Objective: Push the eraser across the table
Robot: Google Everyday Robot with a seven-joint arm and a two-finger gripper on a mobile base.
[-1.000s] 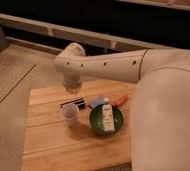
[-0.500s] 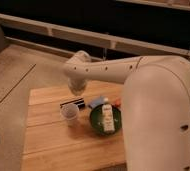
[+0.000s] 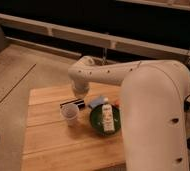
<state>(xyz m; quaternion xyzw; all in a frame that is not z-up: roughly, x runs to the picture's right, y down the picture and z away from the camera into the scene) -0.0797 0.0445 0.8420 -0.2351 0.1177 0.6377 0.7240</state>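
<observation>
Over the wooden worktop point(image 3: 48, 145) the robot's claw point(image 3: 79, 93) hangs low, open or closed impossible to tell. A cup point(image 3: 70, 115) stands just nearside of it, the black eraser point(image 3: 72, 104) right beneath. The push has not begun: the claw is still clear of the eraser.

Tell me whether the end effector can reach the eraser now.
Probably yes: the end effector hangs just over the eraser, with nothing visibly between them; the cup stands close beside it.
</observation>
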